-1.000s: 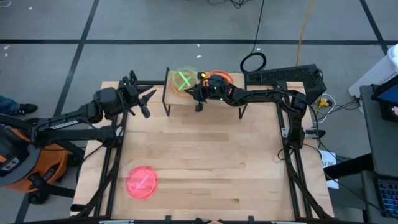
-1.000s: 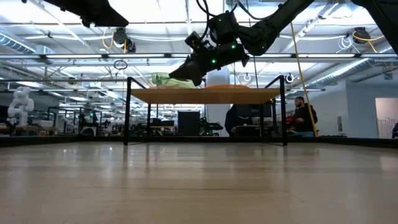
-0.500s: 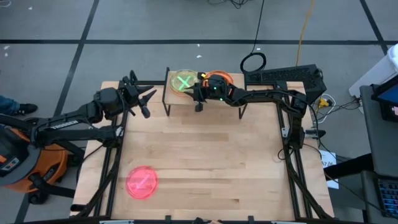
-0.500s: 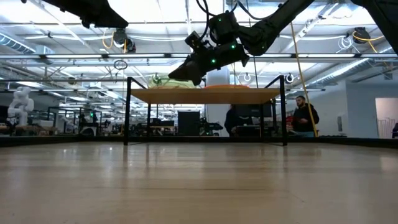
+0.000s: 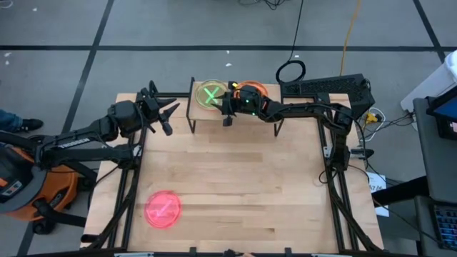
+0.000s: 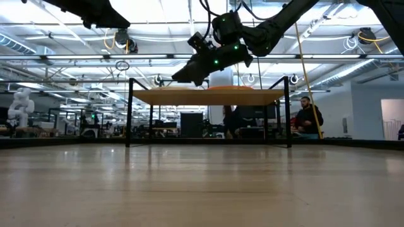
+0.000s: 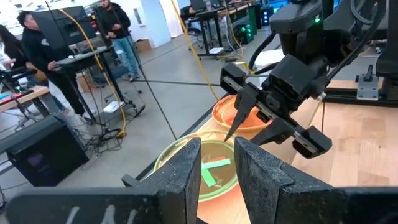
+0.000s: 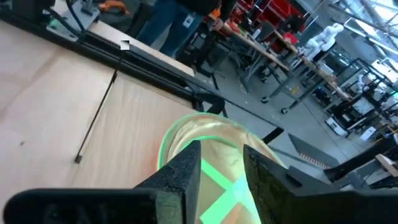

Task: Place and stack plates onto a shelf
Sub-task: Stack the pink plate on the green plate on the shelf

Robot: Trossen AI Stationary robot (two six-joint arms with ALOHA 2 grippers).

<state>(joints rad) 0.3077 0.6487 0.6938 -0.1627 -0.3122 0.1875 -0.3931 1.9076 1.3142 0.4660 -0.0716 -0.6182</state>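
The green plate (image 5: 210, 95) lies flat on the left part of the shelf (image 6: 208, 96), and also shows in the right wrist view (image 8: 211, 140). The orange plate (image 5: 255, 90) lies on the shelf to its right, partly hidden under the right arm. My right gripper (image 5: 227, 103) hangs open just above the green plate's right rim and touches nothing. The pink plate (image 5: 163, 209) lies flat on the tabletop near the near-left corner. My left gripper (image 5: 170, 118) waits open in the air left of the shelf, pointing at it.
The shelf stands on thin black legs (image 6: 129, 113) at the table's far edge. Black frame rails (image 5: 332, 164) run along both sides of the table. Bare tabletop lies between the shelf and the pink plate. People stand in the room beyond the table.
The green plate, raised and tilted at my right gripper a second ago, has sunk and now lies flat on the shelf. My right gripper has let it go and stays just above its right rim.
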